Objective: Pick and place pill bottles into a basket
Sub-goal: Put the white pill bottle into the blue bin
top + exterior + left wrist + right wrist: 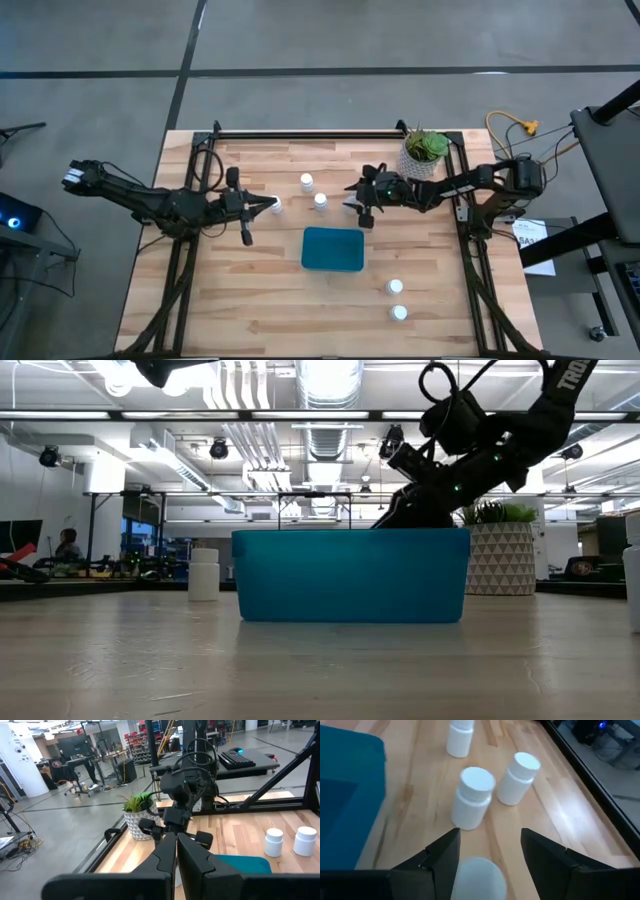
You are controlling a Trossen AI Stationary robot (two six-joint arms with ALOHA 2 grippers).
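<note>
From above, my right gripper (356, 204) hangs open beside a small white capped pill bottle (320, 202) on the pale wooden table (250, 300), just beyond the teal rectangular basket (333, 248). My left gripper (270, 204) is shut high above the table, well above another bottle. Two more bottles (397, 287) stand at the near right, well apart from the basket.

At table height, the basket (350, 575) fills the middle, a bottle (204, 574) left of it.

From my left wrist, my closed fingers (165, 857) point toward a white patterned plant pot (137, 822).

From my right wrist, my spread fingers (442, 855) flank a blurred white cap (477, 877), with three bottles (472, 797) beyond.
</note>
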